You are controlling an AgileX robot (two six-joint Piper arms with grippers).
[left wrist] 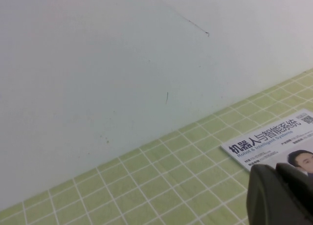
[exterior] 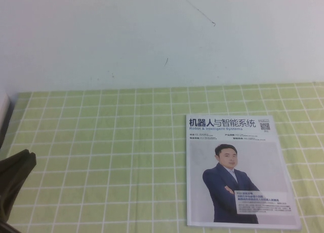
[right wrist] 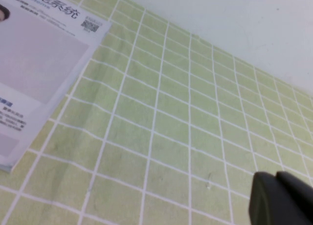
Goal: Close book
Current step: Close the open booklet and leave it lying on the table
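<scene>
The left gripper [left wrist: 281, 195] shows only as a dark tip, well apart from the book [exterior: 238, 172] on its spine side. Whether it is open or closed cannot be told. The right gripper [right wrist: 281, 198] is a dark corner over the cloth [exterior: 101, 142], off the book's opposite long edge and clear of it. Its state cannot be told either.

The book lies closed and flat, cover up. The title reads "机器人与智能系统", with "Robot & Intelligent Systems" beneath it. A QR code [right wrist: 90, 25] sits at the cover's top corner beside the title. Smaller lines below are too fine to read. The cover shows a man in a dark suit with arms crossed, and a pale text box overlaps his elbow.

The cloth under the book is green with a white grid. Beyond the book stands a white wall [exterior: 152, 35].
</scene>
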